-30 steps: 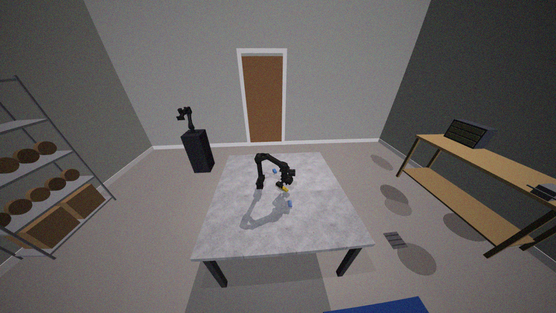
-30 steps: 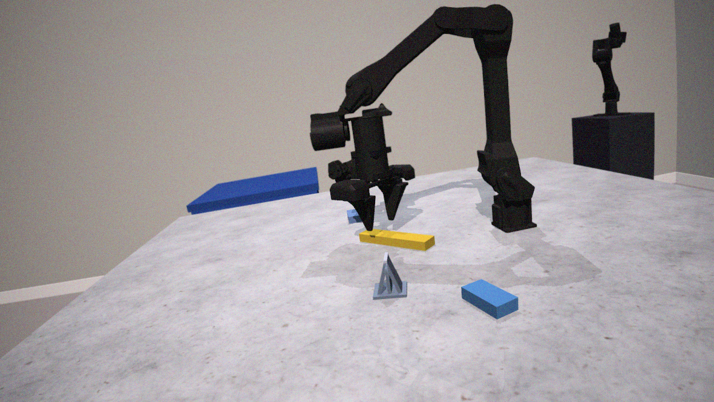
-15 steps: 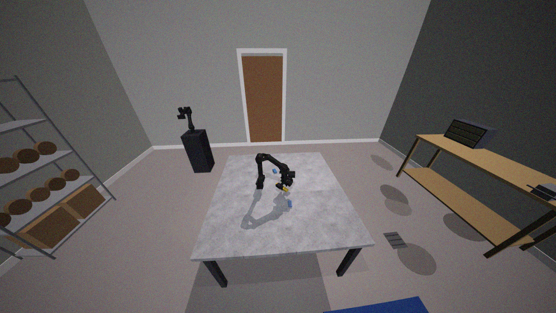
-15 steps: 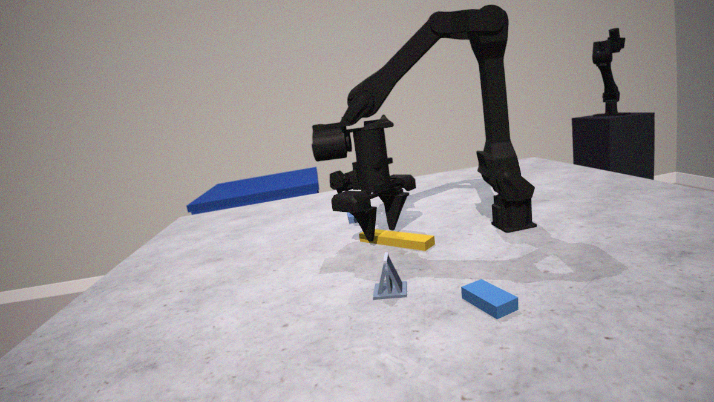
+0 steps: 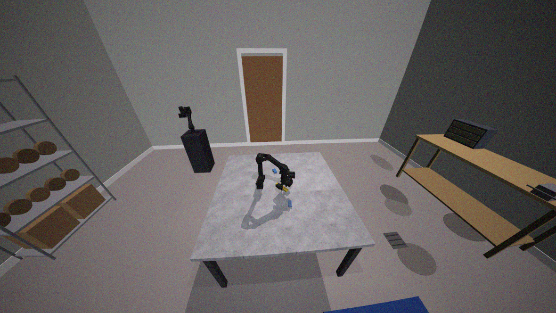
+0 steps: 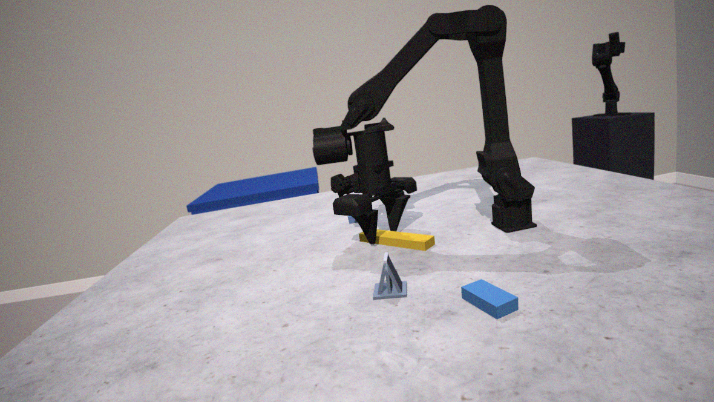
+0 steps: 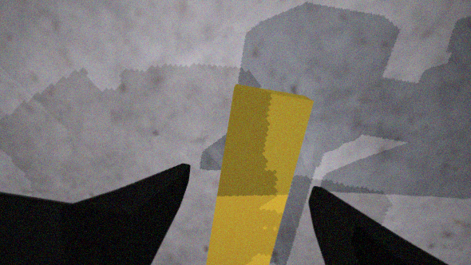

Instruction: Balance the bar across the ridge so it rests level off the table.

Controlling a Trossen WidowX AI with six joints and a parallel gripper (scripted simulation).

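Note:
The yellow bar (image 5: 285, 189) (image 6: 406, 240) (image 7: 249, 160) lies flat on the marble-look table. My gripper (image 6: 383, 236) (image 7: 250, 183) is open and low over the bar, with one finger on each side of it. In the wrist view there are gaps between the bar and both fingers, so it is not gripped. The small grey-blue ridge (image 6: 389, 295) stands upright on its flat base in front of the bar in the exterior view, with nothing on top. I cannot make out the ridge in the top view, and it is outside the wrist view.
A blue block (image 5: 274, 170) (image 6: 489, 298) lies to the right of the ridge in the exterior view. Another blue block (image 5: 289, 203) (image 6: 351, 219) lies beyond the bar, mostly hidden behind the gripper there. A second arm stands on a dark pedestal (image 5: 198, 152) (image 6: 613, 144) off the table.

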